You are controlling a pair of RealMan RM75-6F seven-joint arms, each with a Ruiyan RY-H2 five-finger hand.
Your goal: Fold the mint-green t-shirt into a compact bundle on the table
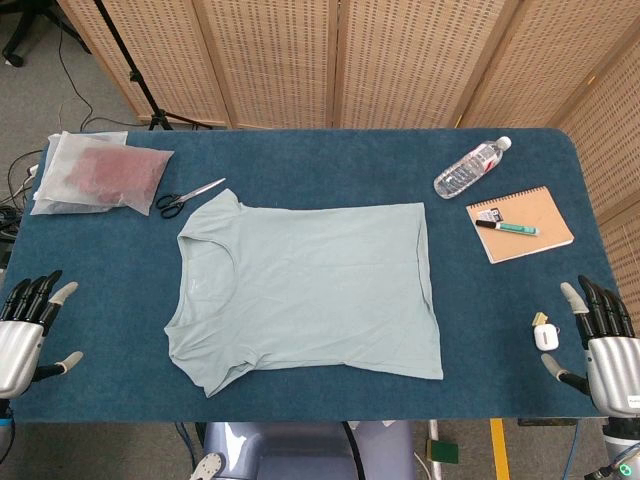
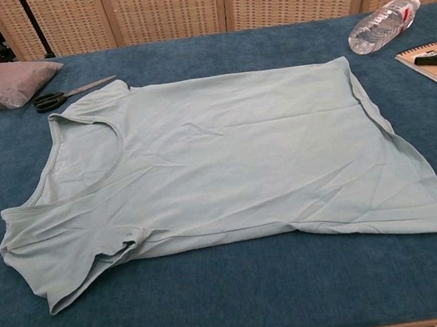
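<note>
Head view: left hand [image 1: 28, 332] at lower left and right hand [image 1: 598, 340] at lower right both hover released, fingers spread, holding nothing. Between them the t-shirt [image 1: 305, 285] lies flat at frame centre on the tabletop [image 1: 330, 155], long axis left-right, collar left, hem right; left hand appears slightly nearer.

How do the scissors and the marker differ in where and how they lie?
The scissors lie directly on the blue table, beside the t-shirt's sleeve; the marker lies on the notebook, well apart from the shirt. The scissors have black handles and bare metal blades; the marker has a white and teal body with a black end. Neither robot hand touches either.
</note>
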